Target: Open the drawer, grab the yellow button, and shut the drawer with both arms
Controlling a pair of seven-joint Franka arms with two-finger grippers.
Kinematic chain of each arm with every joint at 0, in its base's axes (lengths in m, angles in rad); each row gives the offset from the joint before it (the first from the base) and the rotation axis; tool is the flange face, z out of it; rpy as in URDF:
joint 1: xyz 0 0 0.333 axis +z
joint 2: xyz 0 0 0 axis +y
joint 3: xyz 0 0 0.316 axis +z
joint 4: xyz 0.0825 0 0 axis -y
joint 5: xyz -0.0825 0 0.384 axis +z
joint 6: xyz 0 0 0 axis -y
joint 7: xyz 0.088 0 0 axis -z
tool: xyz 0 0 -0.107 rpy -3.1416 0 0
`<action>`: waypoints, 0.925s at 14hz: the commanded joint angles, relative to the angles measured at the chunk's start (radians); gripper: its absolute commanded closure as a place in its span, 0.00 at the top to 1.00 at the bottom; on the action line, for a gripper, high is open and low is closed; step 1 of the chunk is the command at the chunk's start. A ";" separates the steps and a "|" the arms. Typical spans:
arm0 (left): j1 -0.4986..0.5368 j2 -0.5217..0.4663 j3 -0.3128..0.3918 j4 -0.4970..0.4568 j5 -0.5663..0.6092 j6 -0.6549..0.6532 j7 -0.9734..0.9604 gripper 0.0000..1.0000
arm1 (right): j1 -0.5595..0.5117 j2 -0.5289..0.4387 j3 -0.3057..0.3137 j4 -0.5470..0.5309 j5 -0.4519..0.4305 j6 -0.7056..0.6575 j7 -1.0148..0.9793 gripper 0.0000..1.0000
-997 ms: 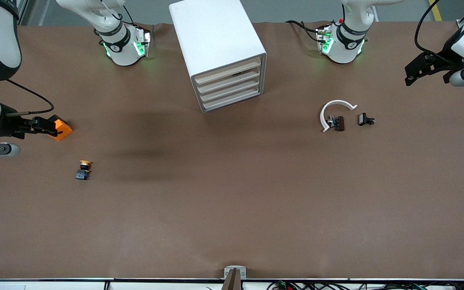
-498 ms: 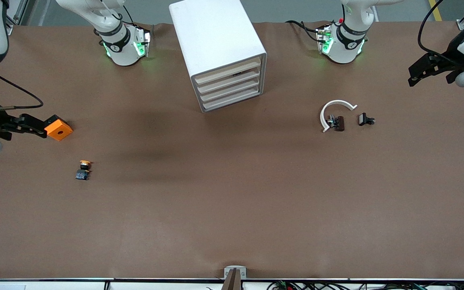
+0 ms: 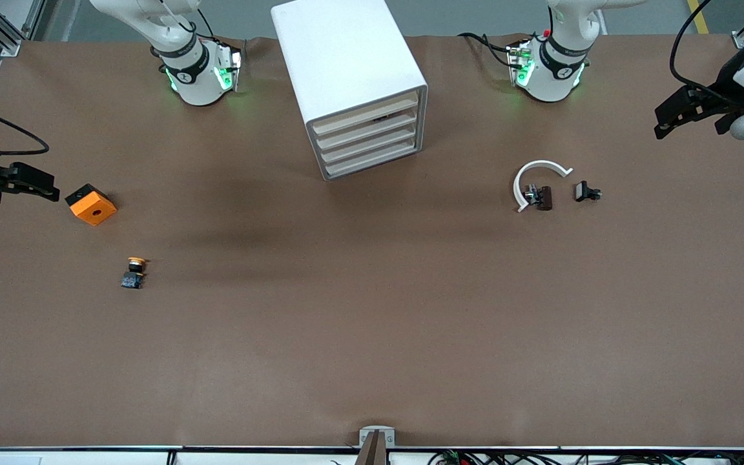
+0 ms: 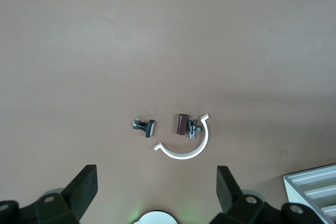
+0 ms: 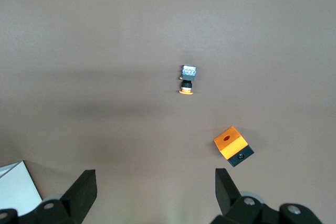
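The white cabinet (image 3: pixel 352 84) stands between the arm bases, and its uppermost drawer (image 3: pixel 367 111) sits flush with the three below it. The button (image 3: pixel 134 272), orange-yellow cap on a black body, lies on the table toward the right arm's end; it also shows in the right wrist view (image 5: pixel 187 80). My right gripper (image 3: pixel 46 184) is open and empty over the table's edge beside the orange square block (image 3: pixel 91 205), apart from it; in its wrist view (image 5: pixel 155 187) the jaws stand wide. My left gripper (image 3: pixel 669 116) hangs open and empty over the left arm's end (image 4: pixel 157 187).
The orange block (image 5: pixel 232 145) lies farther from the front camera than the button. A white C-shaped ring (image 3: pixel 537 177), a brown part (image 3: pixel 543 197) and a small black clip (image 3: pixel 586 192) lie toward the left arm's end. They also show in the left wrist view: ring (image 4: pixel 184 148), clip (image 4: pixel 144 126).
My right gripper has drawn back from the orange block toward the table's end, leaving the block on the table. My left gripper shifted slightly outward, then stayed still.
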 commanded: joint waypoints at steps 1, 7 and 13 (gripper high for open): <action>0.003 -0.013 0.001 -0.018 -0.017 0.025 0.026 1.00 | -0.013 -0.053 0.003 -0.024 0.010 -0.019 0.008 1.00; 0.005 -0.011 0.001 -0.021 -0.017 0.032 0.026 1.00 | -0.020 -0.167 0.003 -0.116 0.010 -0.008 0.008 1.00; 0.005 -0.008 0.001 -0.023 -0.017 0.030 0.026 1.00 | -0.042 -0.256 0.002 -0.226 0.028 0.044 0.011 1.00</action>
